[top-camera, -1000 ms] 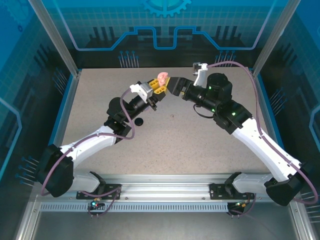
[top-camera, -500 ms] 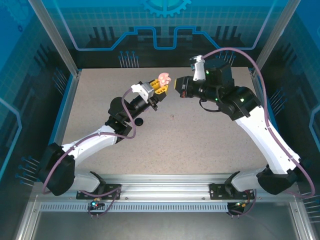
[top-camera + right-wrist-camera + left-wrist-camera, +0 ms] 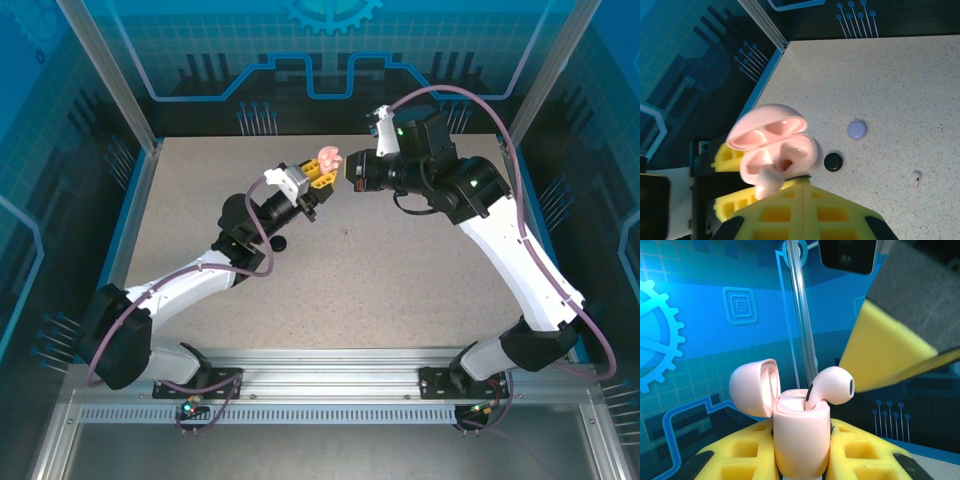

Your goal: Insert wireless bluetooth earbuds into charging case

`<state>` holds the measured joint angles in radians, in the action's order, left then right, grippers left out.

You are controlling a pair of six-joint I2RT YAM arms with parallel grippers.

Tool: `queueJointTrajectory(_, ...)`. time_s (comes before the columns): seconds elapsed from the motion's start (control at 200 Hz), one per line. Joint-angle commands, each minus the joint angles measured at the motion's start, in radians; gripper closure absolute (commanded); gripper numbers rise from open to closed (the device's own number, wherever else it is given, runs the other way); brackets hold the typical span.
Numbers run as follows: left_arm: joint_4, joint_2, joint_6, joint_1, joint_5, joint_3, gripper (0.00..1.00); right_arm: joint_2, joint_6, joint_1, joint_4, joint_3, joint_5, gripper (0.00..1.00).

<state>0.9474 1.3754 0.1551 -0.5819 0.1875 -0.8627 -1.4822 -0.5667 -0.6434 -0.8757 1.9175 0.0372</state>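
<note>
Lavender case near black case

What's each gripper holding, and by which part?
Left gripper clamps the pink case by its lower body, lid open. Right gripper is shut, empty; a pink earbud sits in the case.

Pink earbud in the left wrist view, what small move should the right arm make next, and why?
Probably ease the shut right gripper in and press the pink earbud down into the case. Its head sits tilted above the rim, so it looks only half seated, and the left gripper holds the case with its lid open.
</note>
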Motion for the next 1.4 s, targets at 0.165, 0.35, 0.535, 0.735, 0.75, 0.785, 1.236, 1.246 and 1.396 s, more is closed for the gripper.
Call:
queueJointTrajectory(0.165,0.025,0.011,-0.026,0.001,0.000,-0.010,1.00,-0.071,0.023,-0.066,-0.024,0.102,0.030,1.00)
queueJointTrajectory(0.35,0.028,0.011,-0.030,0.001,0.002,-0.010,1.00,-0.099,0.019,-0.092,-0.009,0.127,0.032,1.00)
queueJointTrajectory(0.535,0.031,0.013,-0.041,0.001,0.001,-0.010,1.00,-0.115,0.013,-0.092,0.009,0.158,0.033,1.00)
queueJointTrajectory(0.735,0.039,0.014,-0.044,0.001,-0.006,-0.003,1.00,-0.026,0.014,-0.063,0.026,0.181,0.012,1.00)
queueJointTrajectory(0.75,0.040,0.014,-0.044,0.002,-0.007,-0.002,1.00,-0.012,0.013,-0.055,0.027,0.177,0.011,1.00)
queueJointTrajectory(0.785,0.044,0.014,-0.044,0.001,-0.010,0.001,1.00,0.018,0.009,-0.037,0.036,0.166,0.010,1.00)
queueJointTrajectory(1.236,0.050,-0.009,-0.008,0.004,-0.040,0.029,1.00,0.134,-0.050,0.194,0.131,-0.258,0.095,0.95)
queueJointTrajectory(1.246,0.051,-0.010,-0.009,0.003,-0.041,0.029,1.00,0.133,-0.052,0.194,0.135,-0.263,0.099,0.95)
queueJointTrajectory(1.396,0.034,-0.017,-0.014,0.003,-0.021,0.036,1.00,0.130,-0.050,0.174,0.146,-0.237,0.115,0.97)
